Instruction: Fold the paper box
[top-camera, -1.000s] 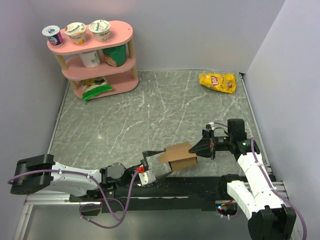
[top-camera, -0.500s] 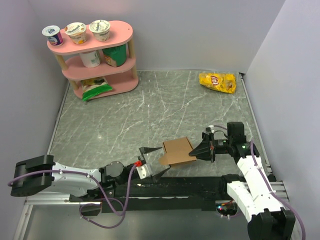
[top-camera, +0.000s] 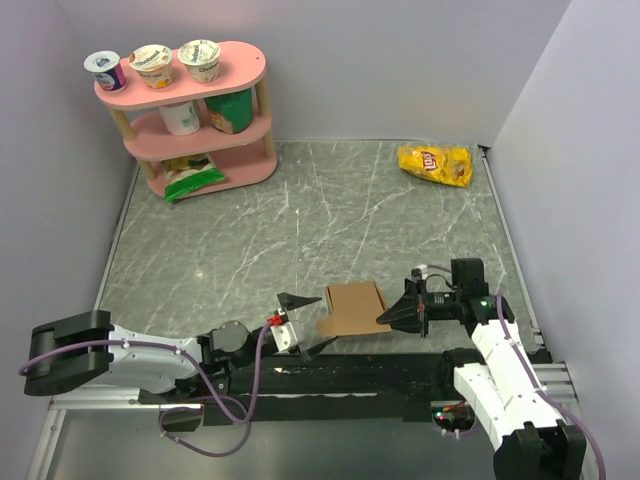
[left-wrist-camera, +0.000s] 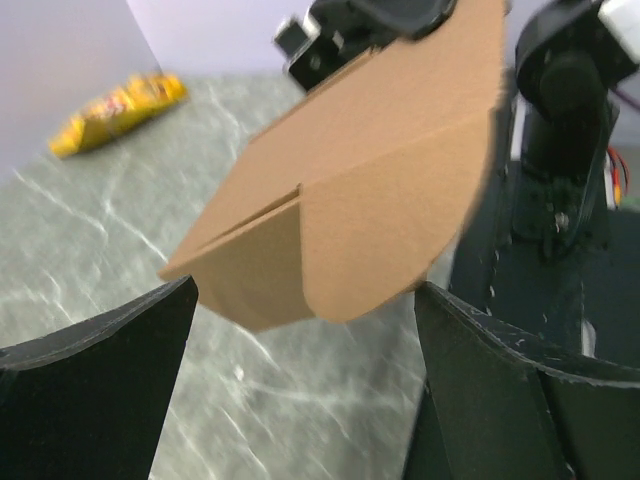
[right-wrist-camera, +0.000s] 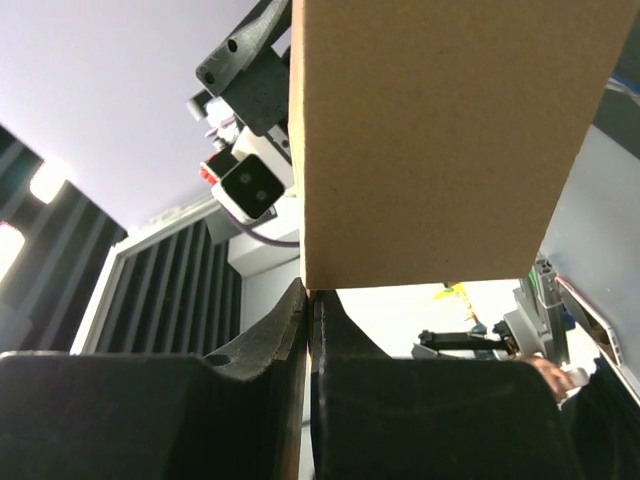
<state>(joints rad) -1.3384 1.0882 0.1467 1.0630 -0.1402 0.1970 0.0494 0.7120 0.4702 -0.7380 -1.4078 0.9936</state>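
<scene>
Right gripper clamps our plain brown cardboard box at its 3 o'clock edge.
Left gripper gapes empty at 9 o'clock; closing off-crease, we'd crush a flap.

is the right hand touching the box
Touching. The right wrist view shows the right hand with its jaws shut on the lower edge of the box.

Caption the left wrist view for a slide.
Open left jaws face the paper box; yellow chip bag far behind.
</scene>
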